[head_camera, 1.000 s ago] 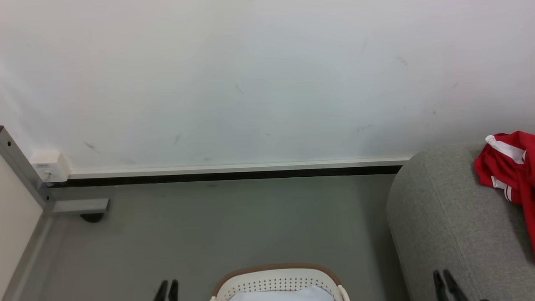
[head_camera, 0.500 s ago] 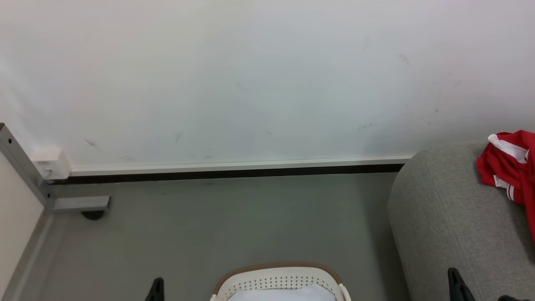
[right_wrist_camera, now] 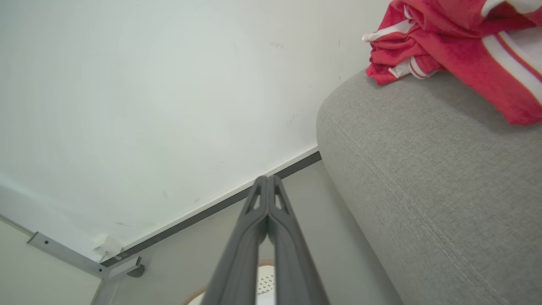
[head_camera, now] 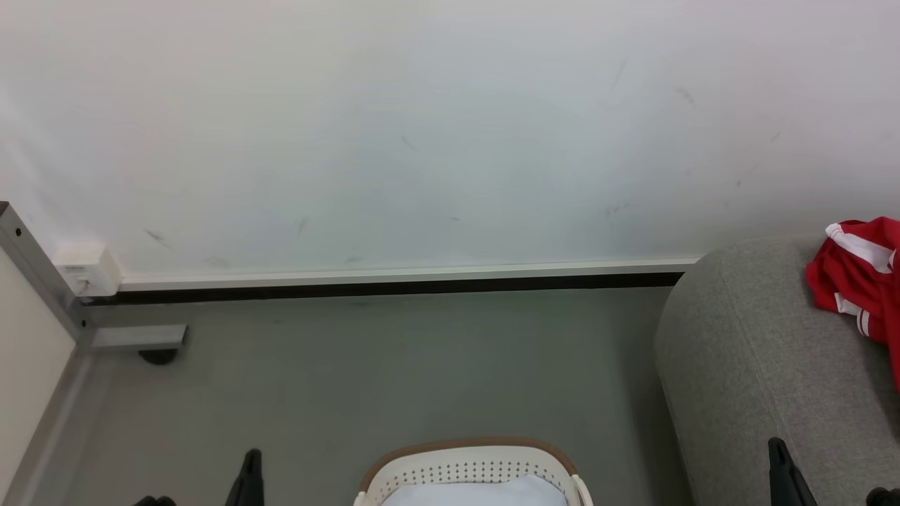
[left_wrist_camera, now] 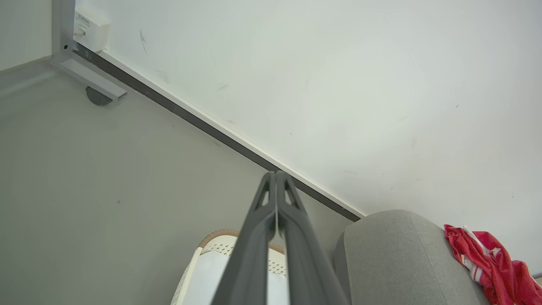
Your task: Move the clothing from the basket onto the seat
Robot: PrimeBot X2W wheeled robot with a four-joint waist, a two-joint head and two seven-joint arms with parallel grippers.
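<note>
Red clothing (head_camera: 861,277) with white stripes lies crumpled on top of the grey seat (head_camera: 759,379) at the right; the same clothing (right_wrist_camera: 457,46) shows in the right wrist view on the seat (right_wrist_camera: 423,178), and the clothing (left_wrist_camera: 491,264) shows in the left wrist view too. The cream basket (head_camera: 470,472) with a brown rim sits on the floor at the bottom centre, a pale liner sheet inside. My left gripper (head_camera: 252,464) stands left of the basket, shut and empty. My right gripper (head_camera: 777,453) is shut and empty in front of the seat. Both close-ups show fingers pressed together: left gripper (left_wrist_camera: 275,173), right gripper (right_wrist_camera: 267,178).
A white wall (head_camera: 422,140) with a dark skirting strip runs across the back. A metal frame leg (head_camera: 133,337) with a caster and a white box (head_camera: 84,270) stand at the left. Grey floor (head_camera: 394,372) lies open between wall and basket.
Both grippers have gone from slightly open to shut and have moved outward, toward the frame's sides. The head camera has shifted a little, so the scene sits slightly higher.
</note>
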